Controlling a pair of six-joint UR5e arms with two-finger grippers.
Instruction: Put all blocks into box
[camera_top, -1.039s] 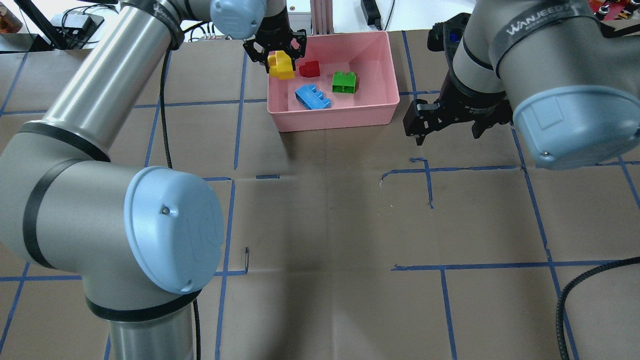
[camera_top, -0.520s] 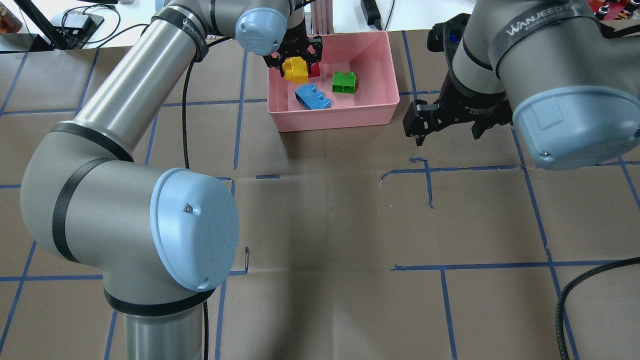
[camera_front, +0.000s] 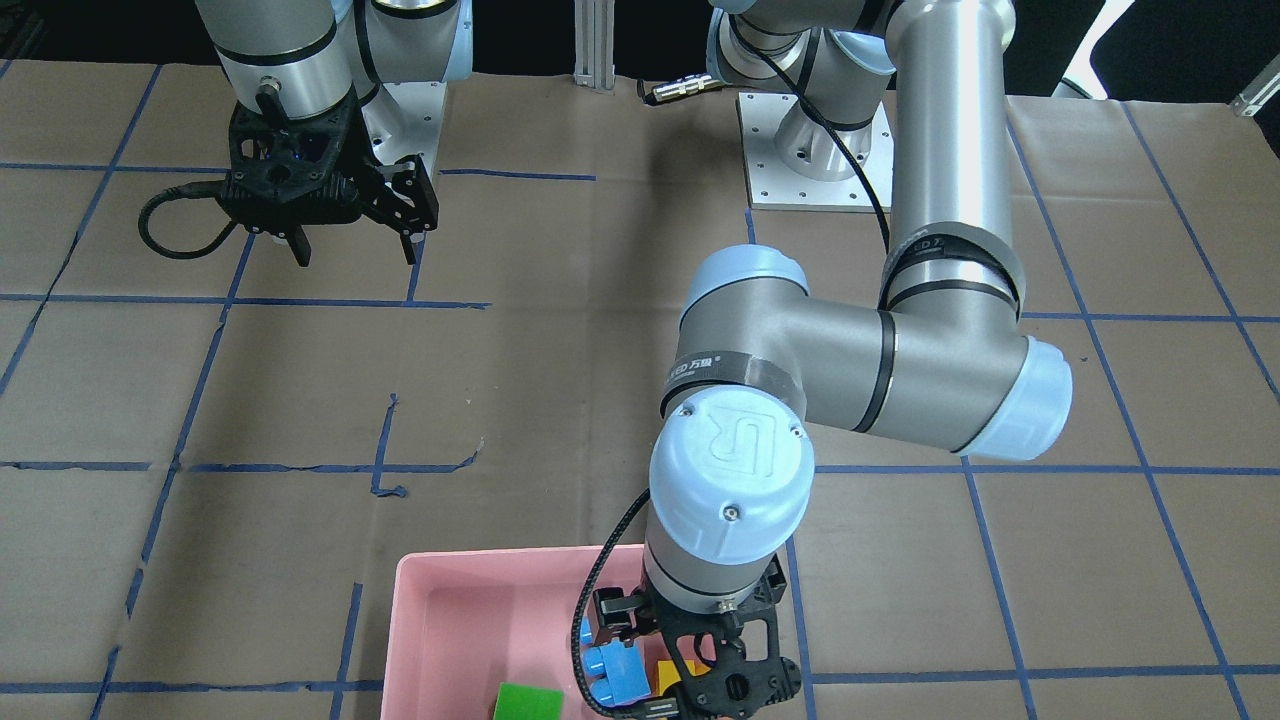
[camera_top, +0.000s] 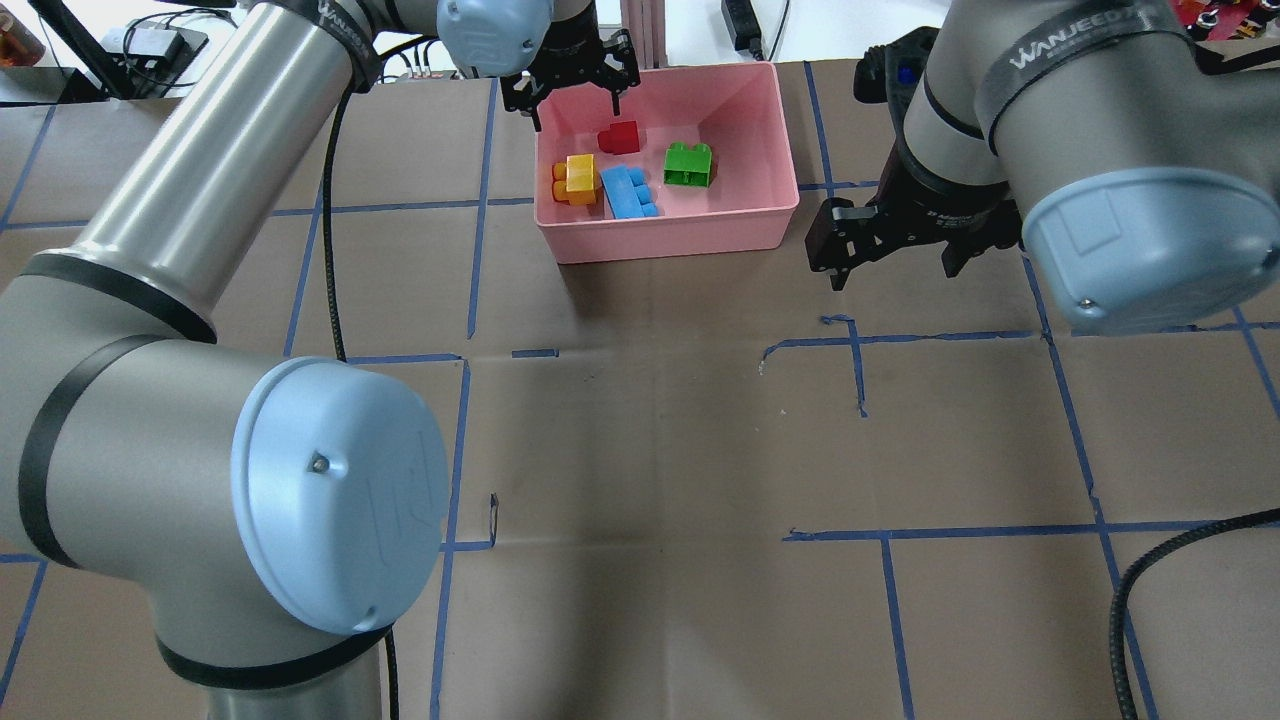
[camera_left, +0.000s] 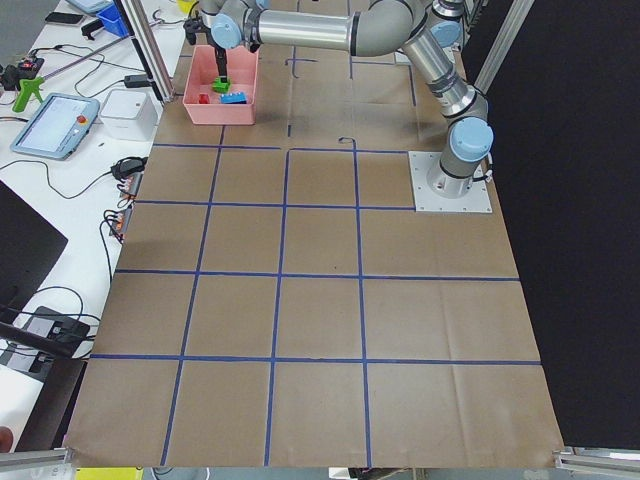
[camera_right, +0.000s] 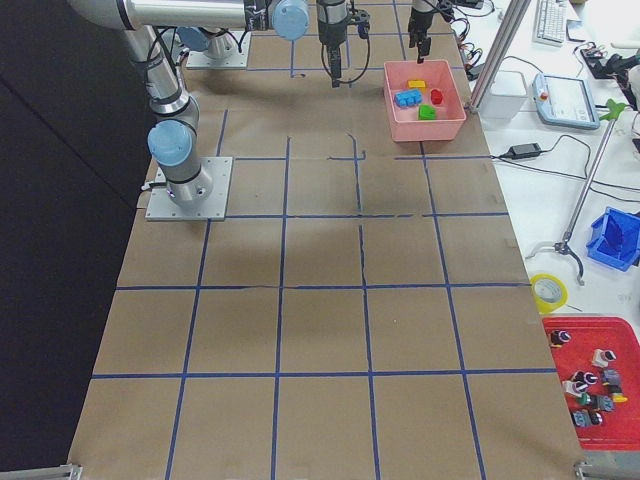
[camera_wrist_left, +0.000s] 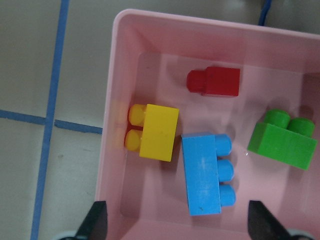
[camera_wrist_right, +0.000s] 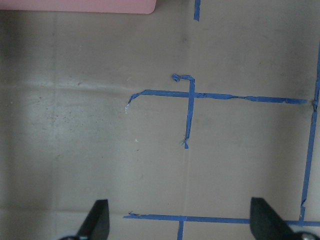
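The pink box (camera_top: 770, 215) stands at the far middle of the table. All of the blocks lie in it: the yellow one (camera_top: 578, 178) on its side by the left wall, the light-blue one (camera_top: 628, 192) beside it, the red one (camera_top: 620, 137) at the back, the green one (camera_top: 689, 164) to the right. The left wrist view shows the yellow (camera_wrist_left: 159, 131), blue (camera_wrist_left: 202, 172), red (camera_wrist_left: 215, 81) and green (camera_wrist_left: 282, 142) blocks. My left gripper (camera_top: 576, 113) is open and empty above the box's far left part. My right gripper (camera_top: 892, 275) is open and empty over bare table, right of the box.
Brown paper with a blue tape grid covers the table. An aluminium post (camera_top: 640, 30) stands just behind the box. A black cable (camera_top: 1150, 580) lies at the near right. The right wrist view shows only paper, tape and the box's edge (camera_wrist_right: 75, 5).
My left gripper has opened and let go of the yellow block, which now lies in the box by its left wall. The gripper has risen. The blue block has turned slightly. The right arm is still.
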